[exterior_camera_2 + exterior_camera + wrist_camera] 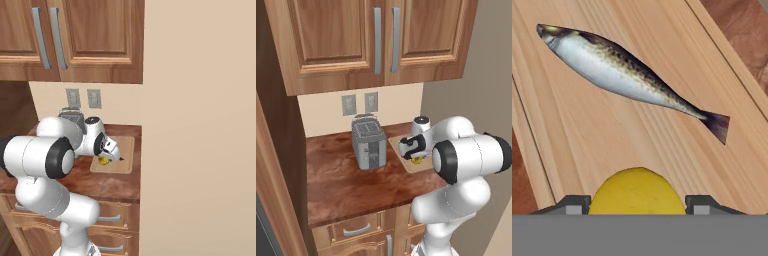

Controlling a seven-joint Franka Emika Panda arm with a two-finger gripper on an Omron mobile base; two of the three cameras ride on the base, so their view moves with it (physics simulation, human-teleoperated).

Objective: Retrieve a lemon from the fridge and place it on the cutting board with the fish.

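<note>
— looking at the hand view, where is the lemon [636, 192] right now?

— between the two dark fingertips [572, 206], low over the cutting board [587, 140]. the gripper [636, 207] is clamped on it, one tip on each side of the fruit. the fish [629, 80] lies on the board just beyond, head toward the upper left of that view, tail toward the right.

— is the lemon resting on the wood or held above it?

— i cannot tell from these pictures. in the left base view the yellow fruit [416, 160] sits right at the board's [398, 145] surface under the gripper [415, 156], and the right base view shows the same: lemon [103, 160] under the hand [111, 155], over the tan board [125, 150]. touching or just short of it, no more than that.

— so how much of the task is done?

— most of it, by my reading. the fruit is out of the fridge and has been carried to the board beside the toaster [369, 142] on the reddish counter [341, 185]. what is left looks like the last bit: set it down if it is not down already, let the fingers go, and lift away without rolling it.

— any worry there?

— a round fruit may roll on flat wood once freed, and the fish is near. a gentle release should keep it on the board.
</note>
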